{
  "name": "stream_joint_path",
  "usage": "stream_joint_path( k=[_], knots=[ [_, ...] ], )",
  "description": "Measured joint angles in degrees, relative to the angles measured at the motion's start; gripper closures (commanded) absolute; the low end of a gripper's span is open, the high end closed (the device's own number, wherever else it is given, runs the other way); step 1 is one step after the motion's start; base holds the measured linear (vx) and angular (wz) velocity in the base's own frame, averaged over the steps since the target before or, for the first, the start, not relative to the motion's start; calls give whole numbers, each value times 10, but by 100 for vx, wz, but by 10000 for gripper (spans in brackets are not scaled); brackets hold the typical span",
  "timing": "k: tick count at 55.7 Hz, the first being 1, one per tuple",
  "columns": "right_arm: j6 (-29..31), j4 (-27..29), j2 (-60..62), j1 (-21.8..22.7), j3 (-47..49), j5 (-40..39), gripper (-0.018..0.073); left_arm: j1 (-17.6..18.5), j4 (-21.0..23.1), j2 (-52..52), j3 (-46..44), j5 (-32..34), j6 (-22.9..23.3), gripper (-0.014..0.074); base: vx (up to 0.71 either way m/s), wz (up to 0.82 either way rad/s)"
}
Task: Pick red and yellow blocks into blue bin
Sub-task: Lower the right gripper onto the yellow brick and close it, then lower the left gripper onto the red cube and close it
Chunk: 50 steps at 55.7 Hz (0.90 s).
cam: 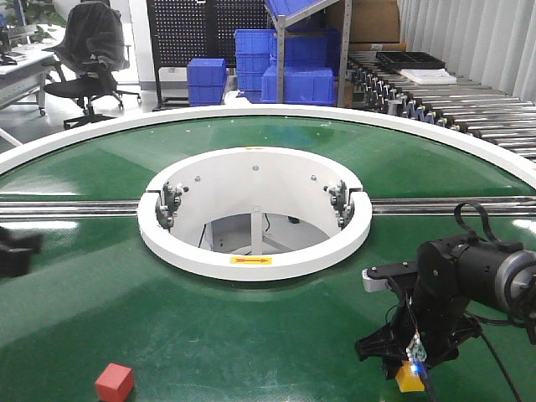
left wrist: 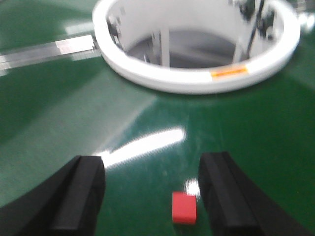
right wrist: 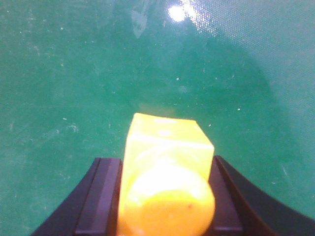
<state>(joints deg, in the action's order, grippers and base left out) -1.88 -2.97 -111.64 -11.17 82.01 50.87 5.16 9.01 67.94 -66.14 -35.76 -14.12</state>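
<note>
The red cube (cam: 114, 383) sits on the green turntable (cam: 251, 335) near its front left. In the left wrist view the cube (left wrist: 184, 207) lies between the fingers of my open left gripper (left wrist: 152, 196), close to the right finger and below the jaws. My right gripper (cam: 404, 368) is at the front right, low over the green surface, and is shut on the yellow brick (cam: 409, 377). In the right wrist view the brick (right wrist: 170, 142) fills the gap between the fingers of the right gripper (right wrist: 165, 169), one round stud facing the camera. The blue bin is out of view.
A white ring (cam: 254, 262) surrounds the round opening at the turntable's centre, with metal rails (cam: 75, 208) running to either side. A roller conveyor (cam: 452, 109) stands at the back right, ribbed blue crates (cam: 251, 63) behind. A blurred dark part of the left arm (cam: 15, 251) shows at the left edge.
</note>
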Motion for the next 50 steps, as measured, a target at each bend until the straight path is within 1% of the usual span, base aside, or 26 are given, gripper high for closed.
stream_joint_path(
  k=[4,13,19,26,30,35,43,50],
  knots=[
    [0,0,0,0,0,-2,569,0,-1,57,-41,-46,-3,59,0,0],
    [0,0,0,0,0,-4,569,0,-1,174,-98,-104,-4,59,0,0],
    [0,0,0,0,0,-5,569,0,-1,236,-111,-108,-9,59,0,0],
    [0,0,0,0,0,-6,569,0,4,285,-113,-108,-31,59,0,0],
    [0,0,0,0,0,-10,569,0,18,305,-113,-108,-38,59,0,0],
    [0,0,0,0,0,-13,569,0,48,327,-114,-107,-48,59,0,0],
    [0,-1,0,0,0,-15,569,0,93,353,-114,-104,-84,59,0,0],
    [0,-2,0,0,0,-17,569,0,112,366,-114,-96,-99,59,0,0]
  ],
)
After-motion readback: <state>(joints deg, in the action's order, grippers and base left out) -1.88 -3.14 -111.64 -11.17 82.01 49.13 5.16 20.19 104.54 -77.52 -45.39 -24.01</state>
